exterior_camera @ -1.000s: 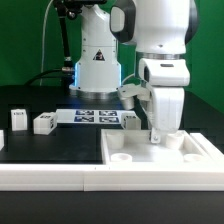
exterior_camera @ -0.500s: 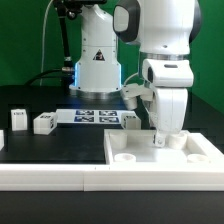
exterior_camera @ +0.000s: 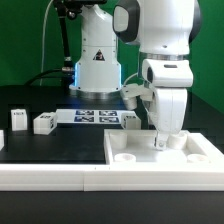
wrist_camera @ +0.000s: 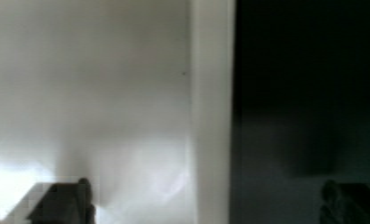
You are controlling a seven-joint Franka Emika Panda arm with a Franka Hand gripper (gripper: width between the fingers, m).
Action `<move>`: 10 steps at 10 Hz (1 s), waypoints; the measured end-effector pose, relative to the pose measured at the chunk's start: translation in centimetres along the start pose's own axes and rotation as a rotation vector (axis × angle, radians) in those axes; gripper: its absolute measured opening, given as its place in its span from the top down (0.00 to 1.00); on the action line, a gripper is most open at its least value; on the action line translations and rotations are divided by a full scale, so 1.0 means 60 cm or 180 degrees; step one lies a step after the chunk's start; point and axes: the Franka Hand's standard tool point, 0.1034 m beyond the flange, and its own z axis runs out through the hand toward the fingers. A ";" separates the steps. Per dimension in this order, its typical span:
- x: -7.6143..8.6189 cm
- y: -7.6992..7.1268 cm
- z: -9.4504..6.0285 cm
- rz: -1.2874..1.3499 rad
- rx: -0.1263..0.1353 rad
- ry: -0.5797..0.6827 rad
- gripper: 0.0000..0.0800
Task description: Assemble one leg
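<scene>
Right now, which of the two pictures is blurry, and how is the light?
Wrist view: out of focus, a pale surface beside a dark surface, fingertips of the gripper mere smudges. Exterior view: fairly sharp, evenly lit, white tray bright against the black table.

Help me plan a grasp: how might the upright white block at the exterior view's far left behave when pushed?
The block looks rigid plastic, probably light. Standing upright on a small base, it may tip if pushed; its smooth faces could slip.

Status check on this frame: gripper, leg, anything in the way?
Gripper open, empty, low over tray. Nearest leg loose on table beside marker board. Nothing in the way.
</scene>
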 end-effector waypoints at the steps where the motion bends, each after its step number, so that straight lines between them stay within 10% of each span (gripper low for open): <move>1: 0.000 0.000 0.000 0.0001 0.0000 0.0000 0.19; 10: 0.007 -0.031 -0.075 0.0632 -0.0141 -0.0016 0.19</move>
